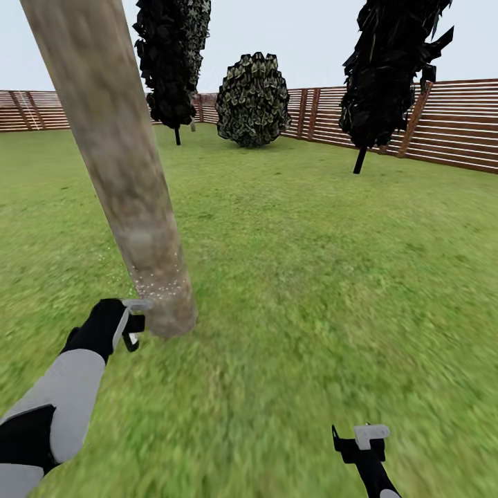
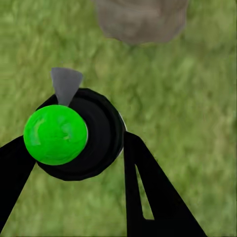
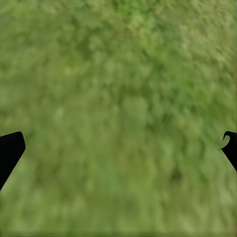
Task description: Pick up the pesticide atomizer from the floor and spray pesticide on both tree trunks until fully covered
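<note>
Left gripper (image 2: 74,148): we see its two black fingers (image 2: 153,197) clamped on either side of the pesticide atomizer (image 2: 74,133), which sits between them; in the head view this gripper (image 1: 131,325) is just beside the base of the trunk
Pesticide atomizer: we make out a black round body with a bright green cap and a grey nozzle tip pointing toward the trunk; we can read no brand, label or writing on it
Tree trunk (image 1: 117,159): a thick, mottled grey-brown column leaning to the left as it rises; we see fine white specks on its lower part, near the nozzle
Right gripper (image 1: 365,443): held low over the grass (image 1: 311,277), well apart from the trunk; its fingertips (image 3: 10,150) sit at opposite edges of the right wrist view, spread wide with only lawn between them
Fence (image 1: 456,124): brown horizontal slats ringing the lawn
Background: two near-black thin-trunked trees (image 1: 391,69) and a round leafy bush (image 1: 253,100) stand by the fence
</note>
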Motion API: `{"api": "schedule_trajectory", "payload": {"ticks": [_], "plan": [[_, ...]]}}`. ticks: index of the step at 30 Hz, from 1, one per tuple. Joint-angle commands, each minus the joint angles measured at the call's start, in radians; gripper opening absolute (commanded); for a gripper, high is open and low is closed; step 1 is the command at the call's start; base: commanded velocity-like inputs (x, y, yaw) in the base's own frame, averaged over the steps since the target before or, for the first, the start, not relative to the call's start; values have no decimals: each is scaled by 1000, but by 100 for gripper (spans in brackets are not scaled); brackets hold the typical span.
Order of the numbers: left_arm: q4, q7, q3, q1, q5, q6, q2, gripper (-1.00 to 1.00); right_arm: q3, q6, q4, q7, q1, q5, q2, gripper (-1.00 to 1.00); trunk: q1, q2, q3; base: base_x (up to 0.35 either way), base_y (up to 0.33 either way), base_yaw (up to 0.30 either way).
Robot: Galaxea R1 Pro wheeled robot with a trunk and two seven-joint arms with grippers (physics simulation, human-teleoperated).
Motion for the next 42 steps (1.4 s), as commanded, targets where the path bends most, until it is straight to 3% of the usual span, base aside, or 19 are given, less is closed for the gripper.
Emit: {"api": "schedule_trajectory", "payload": {"ticks": [1, 5, 7, 12, 16, 25, 31, 42], "plan": [[-1, -5, 1, 0, 11, 8, 1, -100, -3, -3, 2, -7, -1, 10, 0, 100, 0, 0, -1, 0, 0, 0], [-3, 1, -53, -2, 6, 13, -89, -100, -3, -3, 2, -6, -1, 10, 0, 100, 0, 0, -1, 67, -31, 0], [-3, 2, -70, -7, 6, 14, -102, -100, -3, -3, 2, -6, -1, 11, 0, 100, 0, 0, -1, 218, -140, 0], [-13, 2, -69, -7, 5, 14, -81, -100, -3, -3, 2, -6, -1, 11, 0, 100, 0, 0, -1, 240, -158, 53], [-39, 2, -62, 3, 6, 16, -26, -100, -3, -2, 3, -6, 0, 11, 0, 100, 0, 0, -1, 206, -187, 238], [-43, 2, -62, 5, 7, 17, -30, -100, -3, -1, 4, -6, 0, 11, 0, 100, 0, 0, -1, -30, -267, 273], [-42, 3, -63, 5, 5, 16, -32, -100, -3, -1, 4, -6, 0, 11, 0, 100, 0, 0, -1, 93, -273, 54], [-41, 3, -64, 7, 4, 16, -20, -100, -2, -1, 4, -6, 0, 11, 0, 100, 0, 0, -1, 151, -269, 178]]}}
